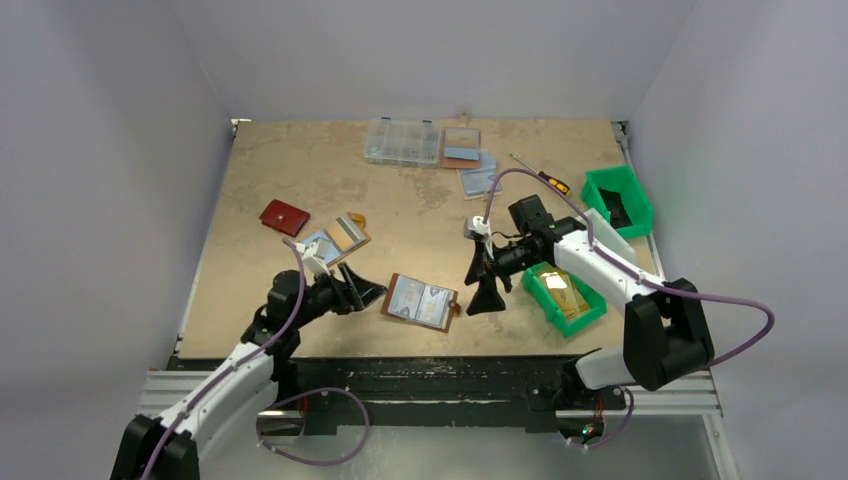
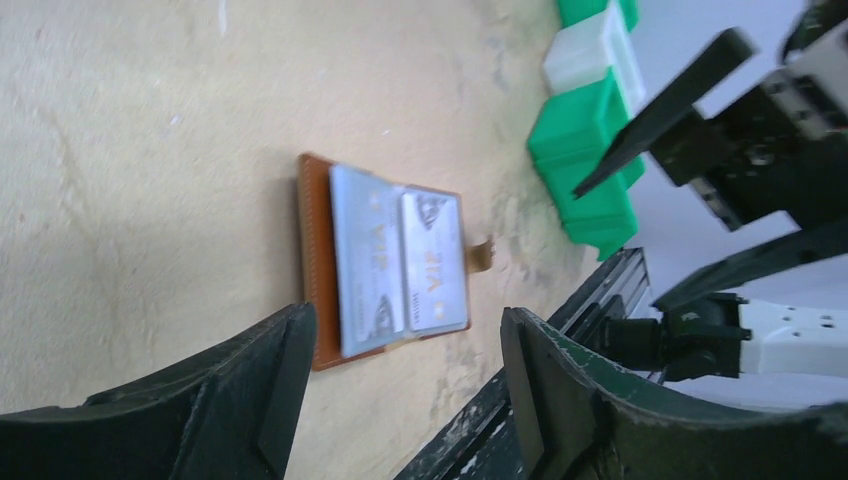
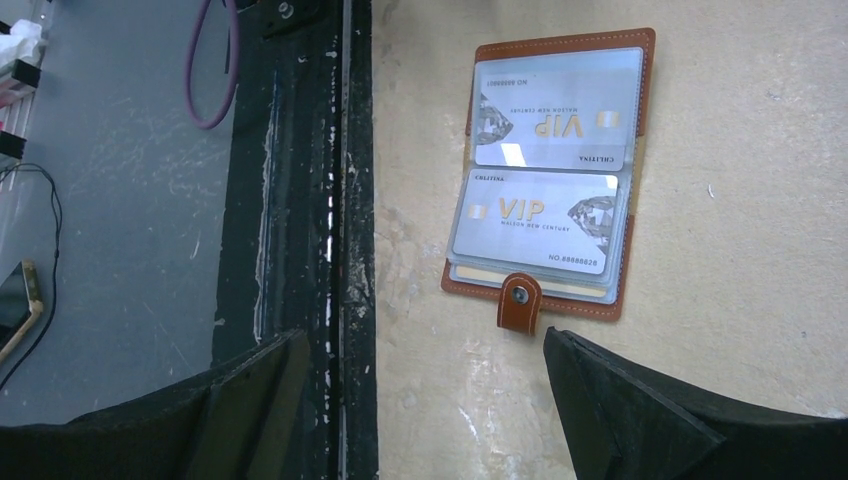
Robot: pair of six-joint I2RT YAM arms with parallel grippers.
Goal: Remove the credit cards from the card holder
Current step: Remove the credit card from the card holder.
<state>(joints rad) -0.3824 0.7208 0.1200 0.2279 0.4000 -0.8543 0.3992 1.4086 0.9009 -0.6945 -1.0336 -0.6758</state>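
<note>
Hovering left gripper [image 1: 362,287] and right gripper [image 3: 425,345], wide and empty, by the card holder [image 1: 420,302] lying open at the table's [image 1: 300,170] near edge; probably needing one pinning leather, one sliding credit cards [image 3: 535,215] out.

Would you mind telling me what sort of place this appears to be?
Most likely a robotics lab test cell: a plywood table enclosed by plain white walls, with green parts bins and a screwdriver.

Left arm [image 1: 235,375] jaws parted, empty; right arm [image 1: 600,262] jaws wide, empty.
</note>
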